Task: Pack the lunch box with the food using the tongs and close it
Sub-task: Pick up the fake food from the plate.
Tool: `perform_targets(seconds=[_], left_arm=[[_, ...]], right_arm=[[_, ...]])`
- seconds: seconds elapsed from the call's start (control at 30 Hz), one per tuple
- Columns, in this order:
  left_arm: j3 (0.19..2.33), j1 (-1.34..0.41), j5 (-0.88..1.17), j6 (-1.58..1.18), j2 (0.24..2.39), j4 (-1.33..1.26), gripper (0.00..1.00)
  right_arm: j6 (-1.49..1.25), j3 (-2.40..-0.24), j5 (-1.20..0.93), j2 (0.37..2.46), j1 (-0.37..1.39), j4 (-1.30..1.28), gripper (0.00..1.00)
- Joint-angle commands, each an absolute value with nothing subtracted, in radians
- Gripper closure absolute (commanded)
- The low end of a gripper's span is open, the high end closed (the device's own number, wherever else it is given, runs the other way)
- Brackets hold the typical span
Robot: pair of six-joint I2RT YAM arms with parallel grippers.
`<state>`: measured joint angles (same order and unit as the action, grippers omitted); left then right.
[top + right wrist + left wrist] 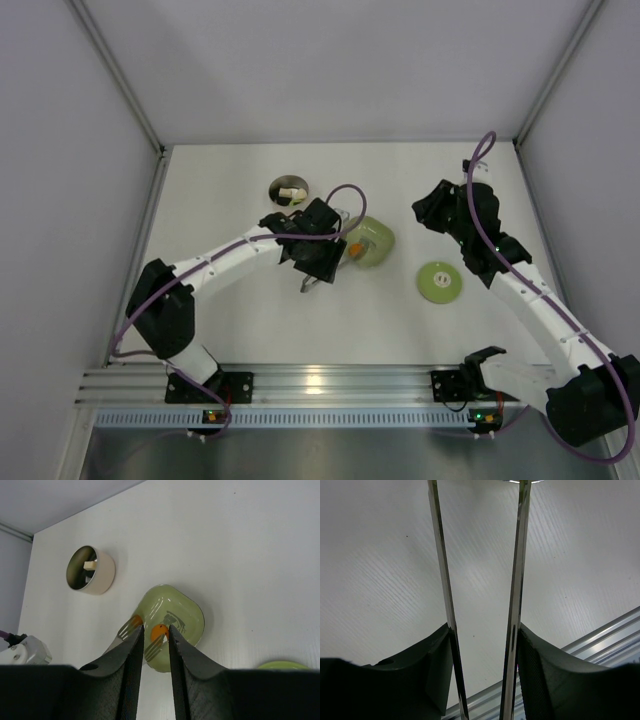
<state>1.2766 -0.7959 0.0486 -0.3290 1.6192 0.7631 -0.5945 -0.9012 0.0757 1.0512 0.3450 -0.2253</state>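
Both arms of tongs (517, 580) inside left end effector (485, 630)

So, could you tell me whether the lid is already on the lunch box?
No, the light-green lid lies flat on its own, well apart from the open lunch box.

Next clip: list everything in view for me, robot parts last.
lunch box: one, cream outside, steel inside, open, beyond and left of the dish.
cream piece: one, cream-white, inside the lunch box.
green dish: one, light green, mid-table.
orange piece: at least one, orange, in the dish by the tongs' tips.
lid: one, light green with a white centre, flat on the table, right of the dish.
tongs: one, silver, tips at the dish.
table: one, white.
left claw: half open around the tongs' arms.
right claw: right of the dish, slightly open, empty.
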Motion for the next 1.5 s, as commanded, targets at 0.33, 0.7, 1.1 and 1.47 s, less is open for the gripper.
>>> perform_targets(seconds=[0.33, 0.7, 1.1, 1.47], left_arm=[[1.33, -0.815, 0.052, -0.291, 1.669, 0.773, 0.47], [1.371, -0.827, 0.023, -0.295, 1.692, 0.81, 0.53], [1.384, -0.827, -0.038, -0.307, 1.654, 0.796, 0.61], [1.462, -0.827, -0.08, -0.339, 1.632, 0.752, 0.61]], right_arm=[[-0.587, -0.9, 0.084, 1.031, 0.362, -0.215, 0.74], [-0.583, -0.902, 0.087, 1.032, 0.362, -0.215, 0.74], [-0.586, -0.902, 0.083, 1.037, 0.362, -0.21, 0.74], [-0.583, -0.905, 0.086, 1.031, 0.362, -0.218, 0.74]])
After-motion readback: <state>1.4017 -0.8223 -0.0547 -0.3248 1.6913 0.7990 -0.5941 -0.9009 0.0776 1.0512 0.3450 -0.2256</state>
